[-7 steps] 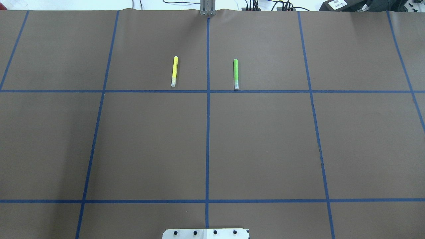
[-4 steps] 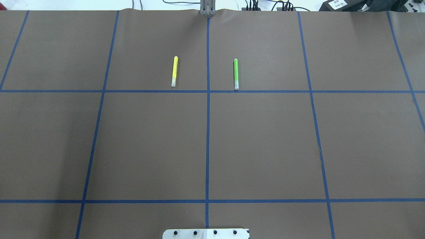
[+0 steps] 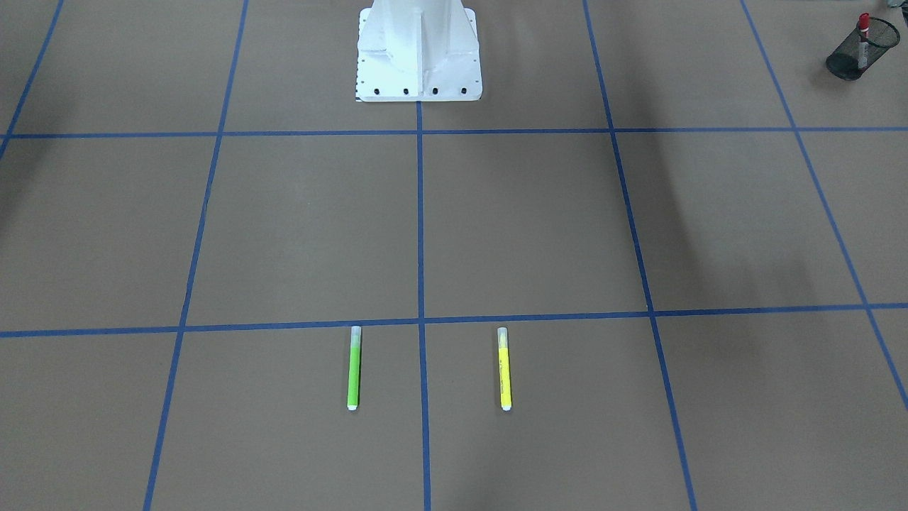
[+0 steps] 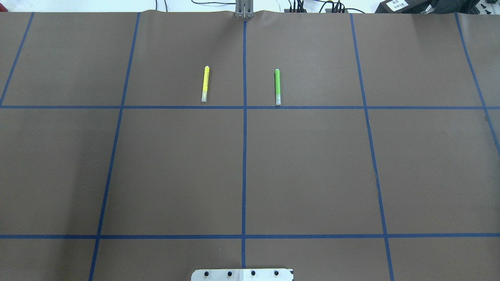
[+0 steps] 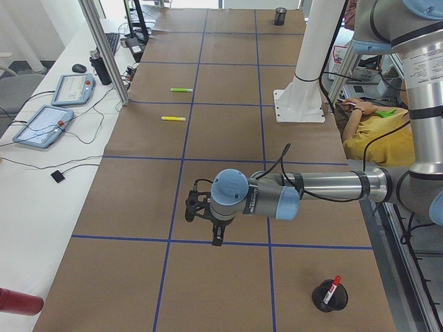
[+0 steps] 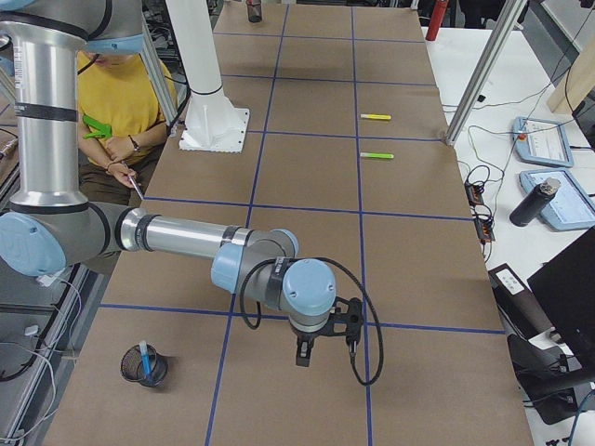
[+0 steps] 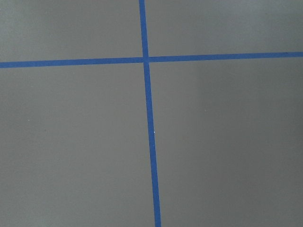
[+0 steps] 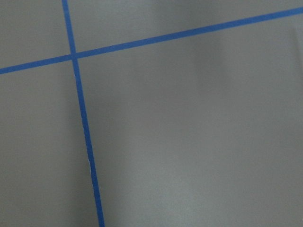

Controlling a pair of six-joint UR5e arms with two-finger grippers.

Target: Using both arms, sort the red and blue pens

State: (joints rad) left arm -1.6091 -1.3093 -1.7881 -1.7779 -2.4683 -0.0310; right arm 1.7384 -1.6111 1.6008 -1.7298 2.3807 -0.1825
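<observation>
The red marker (image 3: 862, 27) is seen standing in a black mesh cup (image 3: 848, 62) well off the white pedestal's (image 3: 418, 50) left-arm side. The blue pen (image 6: 146, 358), half hidden, is made out in a second mesh cup (image 6: 130, 370) on the pedestal's right-arm side. The left gripper (image 5: 216, 238) and right gripper (image 6: 303, 353) are shown only from the table ends, so whether their fingers are spread or pressed together cannot be told. The green pen (image 3: 353, 369) and yellow pen (image 3: 504, 369) are laid well before the pedestal.

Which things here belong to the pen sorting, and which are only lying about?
Job: red marker in the left cup, blue pen in the right cup, left arm, right arm.
Lying about: green pen, yellow pen, pedestal.
</observation>
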